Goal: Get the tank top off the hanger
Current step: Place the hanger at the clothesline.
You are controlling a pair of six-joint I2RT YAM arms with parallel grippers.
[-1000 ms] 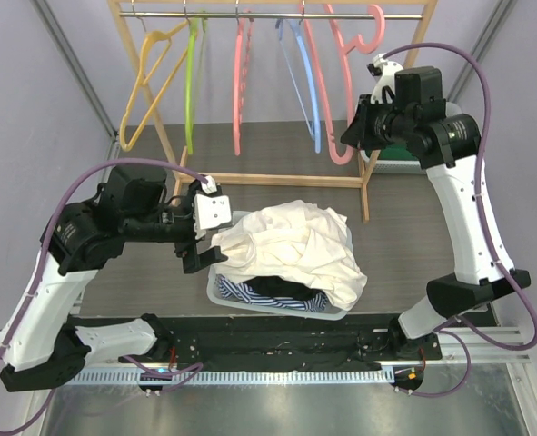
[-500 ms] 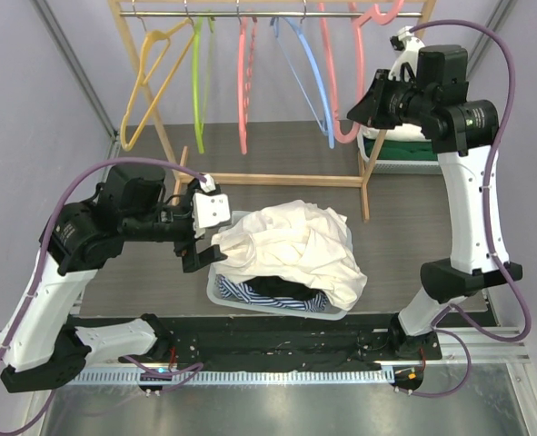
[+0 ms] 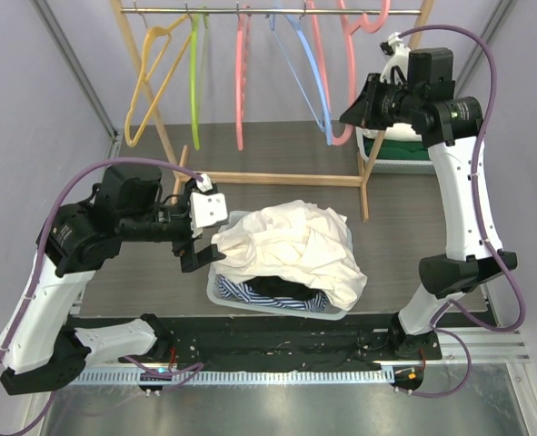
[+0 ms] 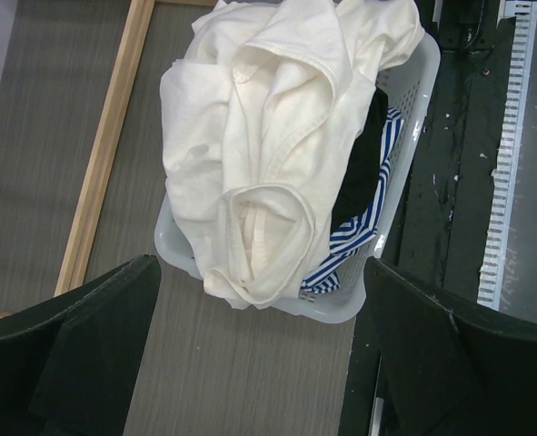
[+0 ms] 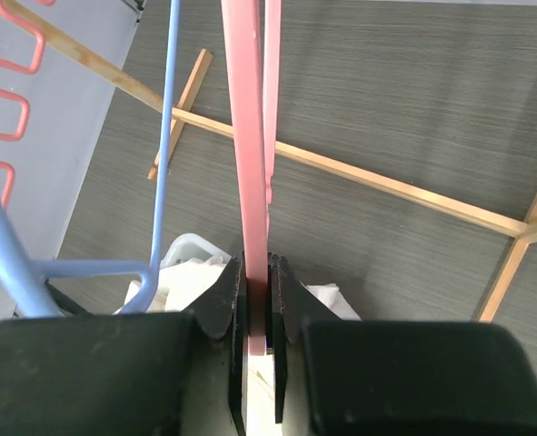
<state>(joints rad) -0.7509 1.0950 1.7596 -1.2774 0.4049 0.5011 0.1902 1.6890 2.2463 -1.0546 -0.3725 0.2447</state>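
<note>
Tank top point(image 3: 291, 245) lies in basket point(image 3: 277, 308); right end effector point(image 5: 257, 272), clamping hanger point(image 5: 248, 136), should seat its hook squarely; left end effector point(image 3: 188, 252) gapes open.

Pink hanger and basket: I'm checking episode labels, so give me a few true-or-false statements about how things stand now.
1. The right gripper is shut on the pink hanger. True.
2. The left gripper grips the white top. False: it is open and holds nothing.
3. The white top lies piled in the basket. True.
4. A garment hangs on the blue hanger. False: it is bare.
5. The basket holds only the white top. False: a striped cloth shows under it.
</note>
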